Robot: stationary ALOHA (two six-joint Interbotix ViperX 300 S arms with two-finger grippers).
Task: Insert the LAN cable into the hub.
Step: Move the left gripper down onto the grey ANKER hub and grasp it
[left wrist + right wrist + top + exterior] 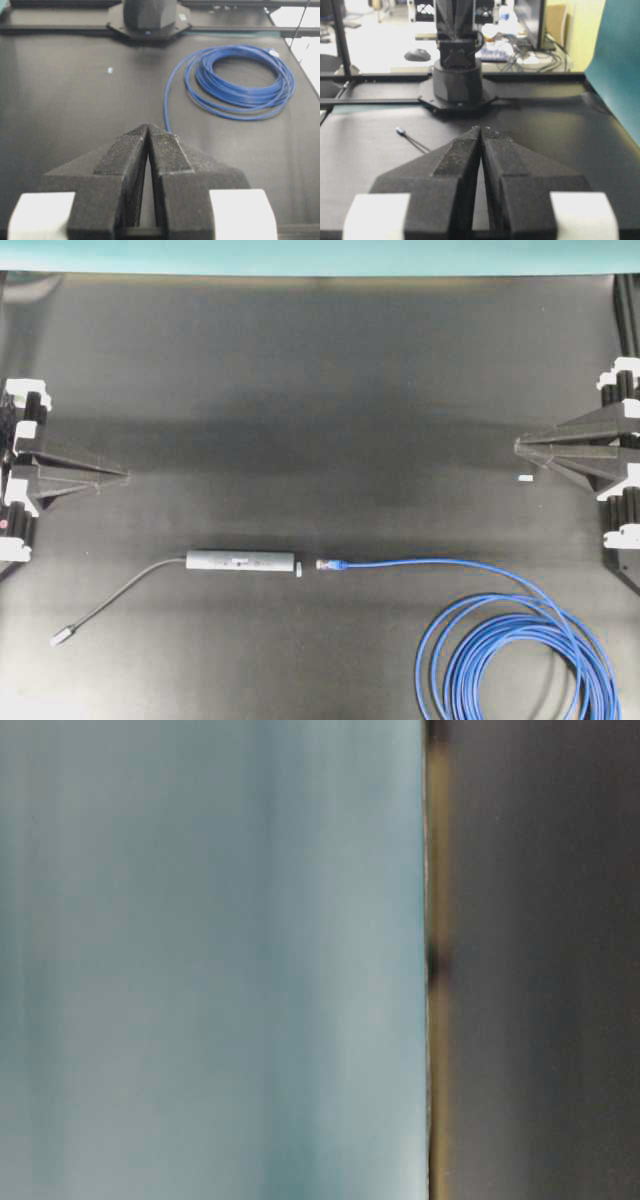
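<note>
Overhead: hub (pixel 241 562) markings, illegible

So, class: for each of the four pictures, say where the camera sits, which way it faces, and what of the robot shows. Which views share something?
Overhead: above the table, looking down; left gripper, right gripper, hub, LAN cable.
Table-level: blurred teal and dark surfaces; no robot.
Left wrist: behind the shut left gripper, facing the LAN cable and the opposite arm's base.
Right wrist: behind the shut right gripper, facing the other base.
Shared: overhead and left wrist show the coil.
</note>
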